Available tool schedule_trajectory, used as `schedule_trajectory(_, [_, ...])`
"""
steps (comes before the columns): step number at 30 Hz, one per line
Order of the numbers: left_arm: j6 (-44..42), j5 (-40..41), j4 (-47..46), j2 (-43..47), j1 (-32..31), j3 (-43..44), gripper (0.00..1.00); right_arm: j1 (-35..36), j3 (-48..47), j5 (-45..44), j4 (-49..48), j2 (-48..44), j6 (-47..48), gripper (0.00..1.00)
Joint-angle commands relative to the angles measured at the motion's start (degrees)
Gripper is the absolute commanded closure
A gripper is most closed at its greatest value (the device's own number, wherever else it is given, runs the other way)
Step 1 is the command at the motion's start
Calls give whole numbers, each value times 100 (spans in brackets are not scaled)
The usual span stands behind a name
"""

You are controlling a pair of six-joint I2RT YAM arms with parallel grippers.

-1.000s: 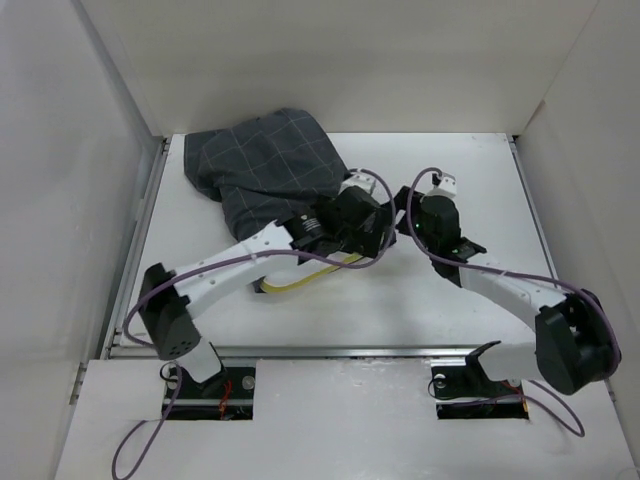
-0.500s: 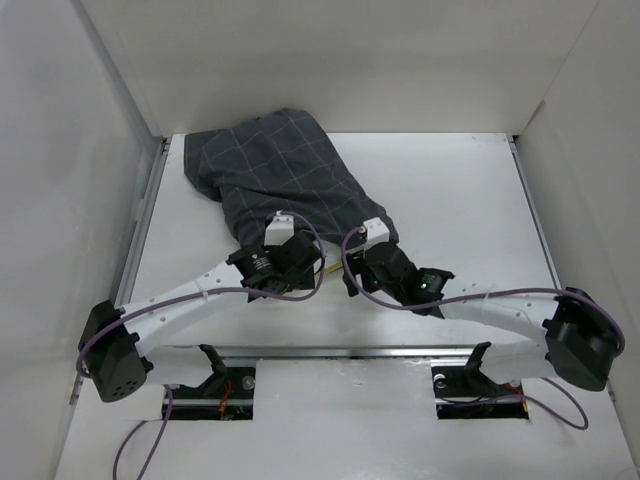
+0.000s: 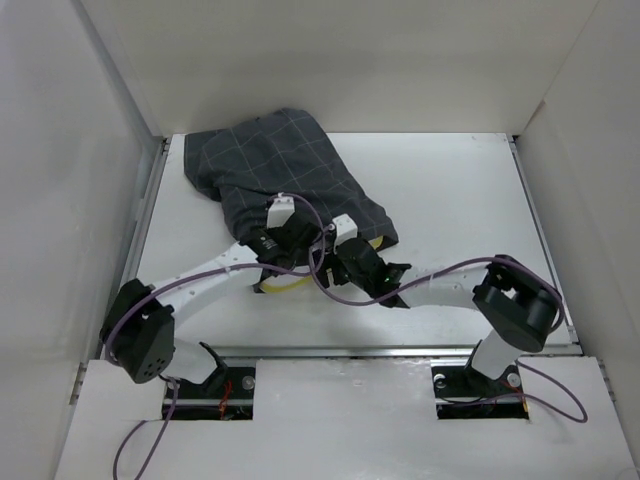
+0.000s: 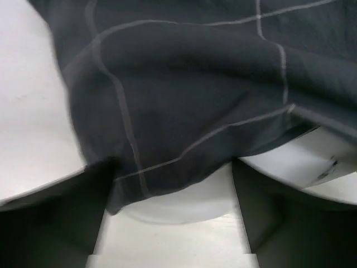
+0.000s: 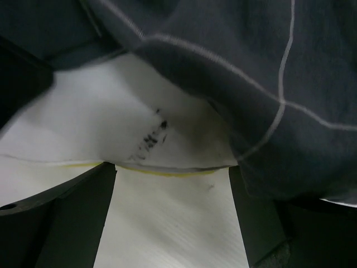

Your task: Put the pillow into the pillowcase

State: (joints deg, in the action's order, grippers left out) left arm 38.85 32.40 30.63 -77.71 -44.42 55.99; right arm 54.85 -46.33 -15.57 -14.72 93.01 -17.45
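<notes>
Left tool: jaws wide, fingers at the lower left and lower right of the left wrist view. A loose fold of the pillowcase lies across the gap, with a white bulge of the pillow under its hem.

Right tool: jaws wide, holding nothing. Bare worktop shows between the fingers. Above them is the pillow's corner, with its yellow piped edge and a few dark smudged marks. The pillowcase covers the upper right of that view.

Pillowcase, overhead view: dark grey with pale grid lines, running from the upper left of the worktop down toward the frame's centre.

Pillow, overhead view: mostly covered by the pillowcase. Only yellow edging shows, below the two tools and at the pillowcase's lower right corner.

Both tools meet at the pillowcase's lower edge, just beside each other.
</notes>
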Motion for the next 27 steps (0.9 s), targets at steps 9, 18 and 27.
schedule_trajectory(9, [-290, -120, 110, -201, -145, 834, 100, 35, -694, -1227, -2243, 1123, -1040, 87])
schedule_trajectory(18, [-563, -963, 724, 713, -1023, 2071, 100, 35, -588, -2397, -4697, 210, -980, 100])
schedule_trajectory(27, [-826, -2702, 1270, 969, -1419, 3023, 100, 35, -1395, -3233, -5381, 919, -1251, 100])
